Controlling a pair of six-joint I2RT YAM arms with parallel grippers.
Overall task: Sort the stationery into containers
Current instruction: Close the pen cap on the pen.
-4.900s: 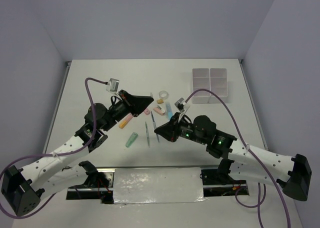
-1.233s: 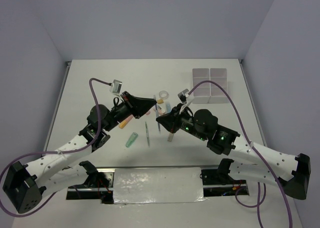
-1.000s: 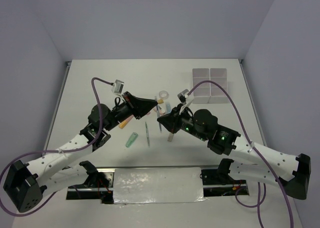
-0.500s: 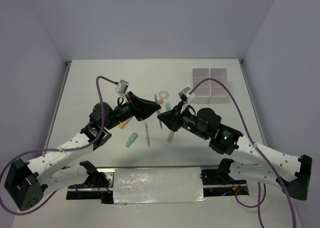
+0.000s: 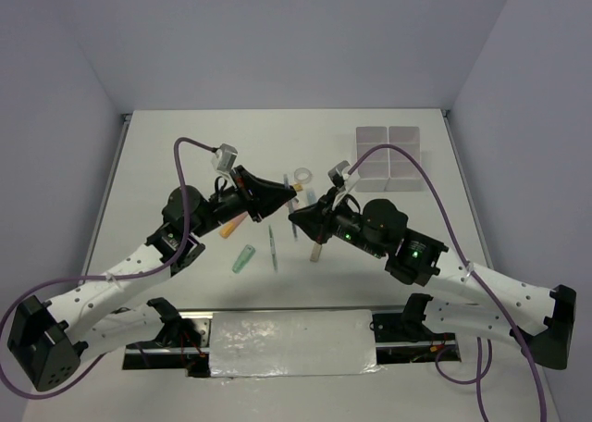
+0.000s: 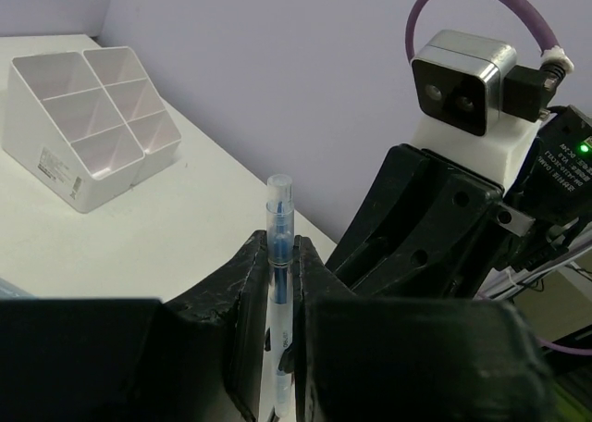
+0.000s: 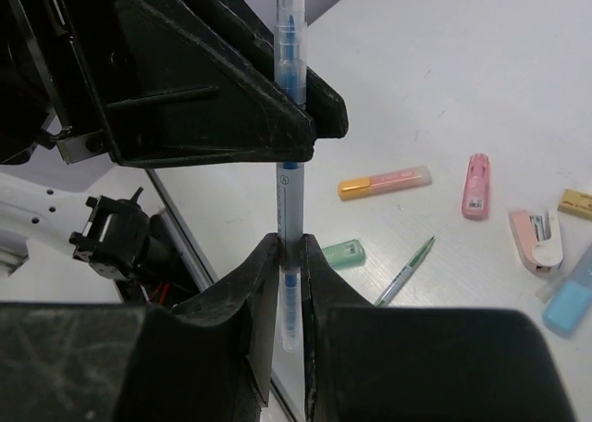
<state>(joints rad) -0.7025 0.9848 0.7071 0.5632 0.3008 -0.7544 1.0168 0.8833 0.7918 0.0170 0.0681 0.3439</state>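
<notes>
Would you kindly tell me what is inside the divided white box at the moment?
Nothing shows in the six compartments of the box; their deeper corners are hidden behind its own dividers.

Overhead camera looks down from high at the near side over the whole table [image 5: 185, 154]. Left wrist camera sights closely along the left gripper [image 6: 279, 255], rightward toward the far box [image 6: 83, 126]. Right wrist camera sights closely along the right gripper [image 7: 289, 248], leftward. Both wrist views share the pen [image 6: 279, 204].

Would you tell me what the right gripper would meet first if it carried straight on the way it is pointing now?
Most likely the left gripper, clamped on the same pen just beyond the right gripper. Depth is hard to judge from these views, so it might narrowly slip past.
</notes>
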